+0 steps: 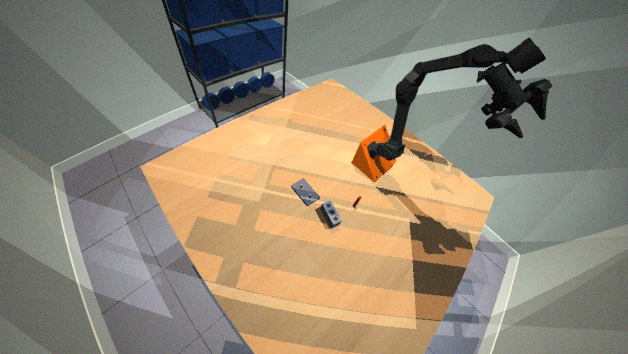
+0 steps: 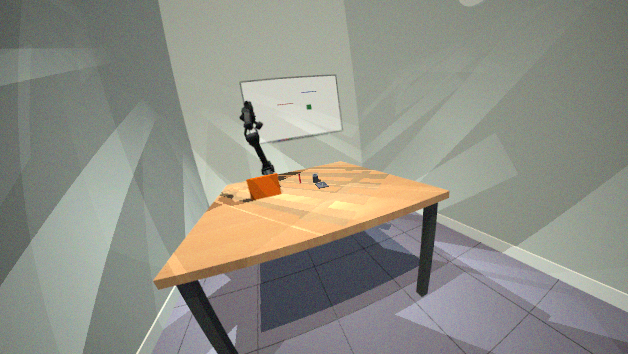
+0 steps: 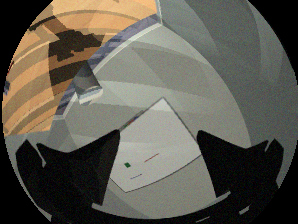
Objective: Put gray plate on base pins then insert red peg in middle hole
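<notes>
The base (image 1: 302, 194) (image 2: 321, 185) is a thin gray slab lying on the table, with two small pins standing up from it. The gray plate (image 1: 327, 218) (image 2: 315, 178) is a thick block with three holes in its top. It is beside the base, off the pins, and casts a shadow on the table. The red peg (image 1: 356, 202) (image 2: 300, 178) stands apart from both, roughly upright, on the side nearer the arm's mount. My gripper (image 1: 532, 127) (image 3: 160, 135) is wide open and empty, high up beyond the table's edge, far from all three parts.
The arm's orange wedge mount (image 1: 366, 159) (image 2: 264, 187) stands on the wooden table (image 1: 280, 310) (image 2: 215, 245). A rack (image 1: 287, 45) with blue boxes and round blue weights stands beyond one table edge. A whiteboard (image 2: 320, 117) (image 3: 150, 135) hangs on the wall.
</notes>
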Action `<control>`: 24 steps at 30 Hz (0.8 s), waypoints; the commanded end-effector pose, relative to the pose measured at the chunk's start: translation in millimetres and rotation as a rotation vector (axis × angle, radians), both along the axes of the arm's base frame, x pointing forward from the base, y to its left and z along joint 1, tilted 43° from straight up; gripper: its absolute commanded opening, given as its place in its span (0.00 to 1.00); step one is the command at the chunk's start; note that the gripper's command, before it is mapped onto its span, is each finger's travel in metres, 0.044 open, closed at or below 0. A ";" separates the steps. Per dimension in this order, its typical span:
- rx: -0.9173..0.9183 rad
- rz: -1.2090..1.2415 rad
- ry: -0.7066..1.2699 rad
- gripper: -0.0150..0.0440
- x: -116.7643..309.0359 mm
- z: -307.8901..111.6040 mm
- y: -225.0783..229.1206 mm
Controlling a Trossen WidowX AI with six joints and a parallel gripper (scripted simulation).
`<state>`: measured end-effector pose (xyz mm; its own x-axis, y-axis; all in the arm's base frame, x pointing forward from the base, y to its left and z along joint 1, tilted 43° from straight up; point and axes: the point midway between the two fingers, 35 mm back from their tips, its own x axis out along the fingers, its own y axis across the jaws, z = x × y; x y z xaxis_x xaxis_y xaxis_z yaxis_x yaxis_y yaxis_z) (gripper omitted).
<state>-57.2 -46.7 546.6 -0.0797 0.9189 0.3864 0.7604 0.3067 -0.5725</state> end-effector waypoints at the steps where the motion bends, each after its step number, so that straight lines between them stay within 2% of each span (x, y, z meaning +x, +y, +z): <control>1: 0.000 0.000 0.000 0.98 0.0 0.0 0.0; 4: -0.007 -0.085 0.030 1.00 7.2 0.2 8.3; 13: -0.305 -0.262 0.252 1.00 53.3 -16.9 127.2; 19: -0.496 -0.383 0.503 1.00 116.9 -50.9 193.0; 24: -0.623 -0.475 0.741 1.00 178.0 -90.5 225.0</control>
<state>77.9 156.7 487.2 0.3794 0.8989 -0.2191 0.3079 -0.3460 -0.8862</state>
